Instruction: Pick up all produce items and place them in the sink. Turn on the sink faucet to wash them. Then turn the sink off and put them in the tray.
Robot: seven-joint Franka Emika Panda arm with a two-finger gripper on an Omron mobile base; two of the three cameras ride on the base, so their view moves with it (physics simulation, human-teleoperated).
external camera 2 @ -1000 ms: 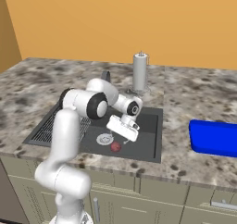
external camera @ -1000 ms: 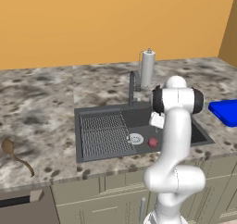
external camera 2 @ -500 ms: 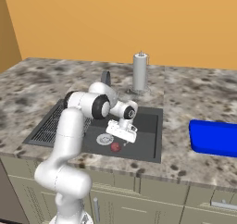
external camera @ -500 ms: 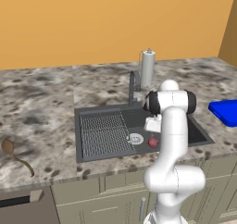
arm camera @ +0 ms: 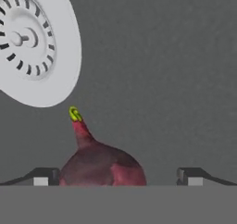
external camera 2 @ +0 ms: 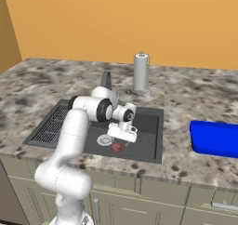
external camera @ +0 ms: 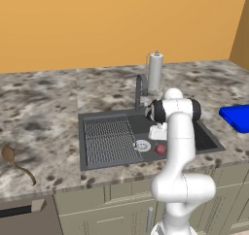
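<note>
The dark grey recessed sink (arm camera: pixel 176 79) looks matt and finely grained, its round white drain ring (arm camera: pixel 32 42) like smooth plastic. The small round red produce (arm camera: pixel 102 166) shows a slightly glossy skin. The speckled stone-look counter (external camera: pixel 44 103) appears polished.

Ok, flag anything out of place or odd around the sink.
Nothing stands out. The red fruit lies on the sink floor beside the drain, between the open fingers of the hand. The tray sits flat on the counter; nothing is spilled or tipped.

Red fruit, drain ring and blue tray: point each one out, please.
red fruit (arm camera: pixel 99 165), hand view, on its rounded body.
drain ring (arm camera: pixel 28 42), hand view, on its slotted centre.
blue tray (external camera 2: pixel 214 138), right base view, on its near rim.
</note>
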